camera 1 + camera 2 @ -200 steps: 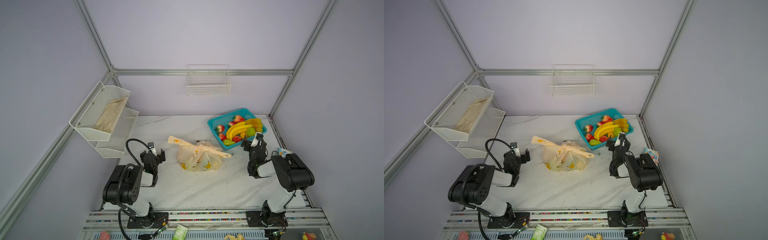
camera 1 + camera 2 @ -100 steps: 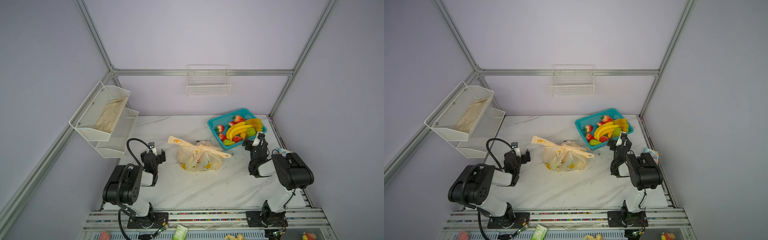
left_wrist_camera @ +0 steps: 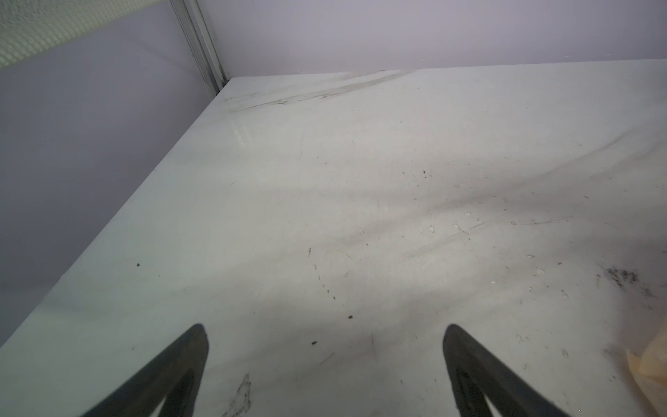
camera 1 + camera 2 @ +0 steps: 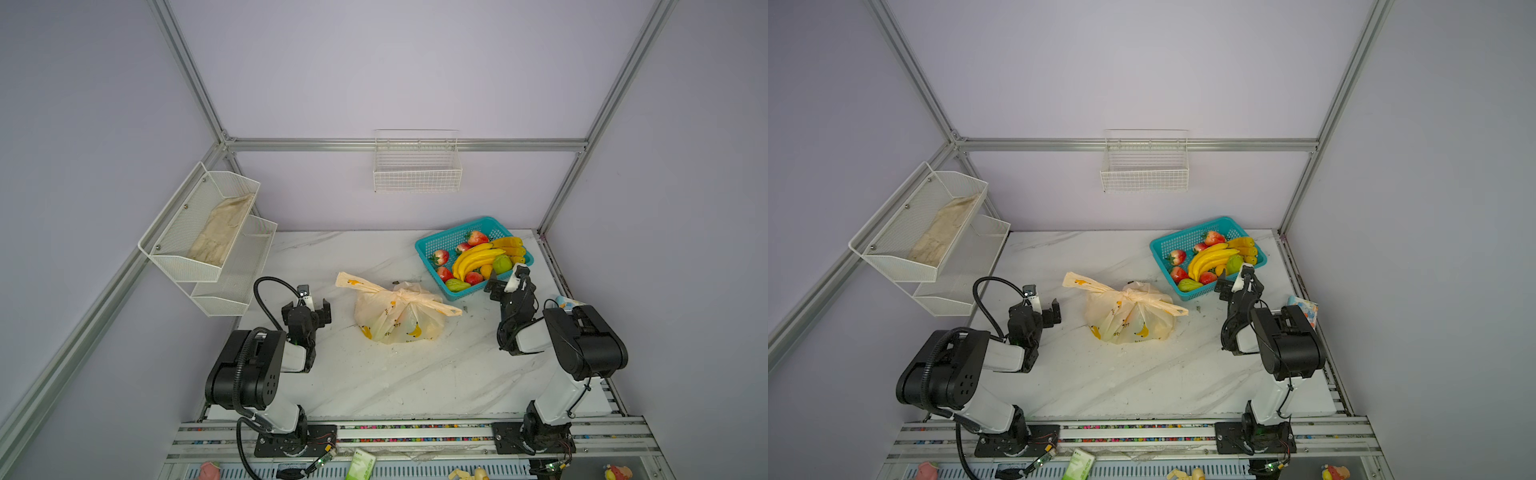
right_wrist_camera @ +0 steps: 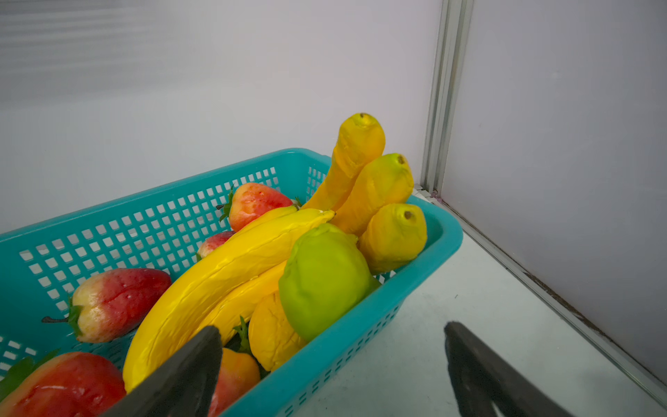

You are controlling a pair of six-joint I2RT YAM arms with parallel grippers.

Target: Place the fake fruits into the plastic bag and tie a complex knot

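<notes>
The white marble table [image 4: 374, 374] carries the thin cream banana-printed plastic bag [image 4: 399, 322], bulging, at its middle. The teal plastic mesh basket [image 4: 428, 245] at back right holds many glossy fake fruits [image 4: 478, 257], unbagged. Left tool [image 4: 314, 301] and right tool [image 4: 505, 281] both gape released, empty, clear of the bag. The twisted handle knot [image 4: 401, 293] looks tied, so tying seems done and packing only partial.

Soft, even light falls from overhead in both top views, bright and without harsh contrast. The plastic bag [image 4: 399, 320] casts only a faint shadow on the desk [image 4: 374, 382]. The frame posts [image 4: 187, 70] splay outward toward the picture corners, a wide-lens distortion. The left wrist view is dimmer, its desk crossed by broad blurred shadows, with a small pale glare near the far corner. The fingers [image 3: 173, 375] of the left gripper [image 3: 325, 326] and of the right gripper [image 5: 332, 326] are out of focus. The fake fruits [image 5: 231, 267] are sharp, with glossy highlights.
</notes>
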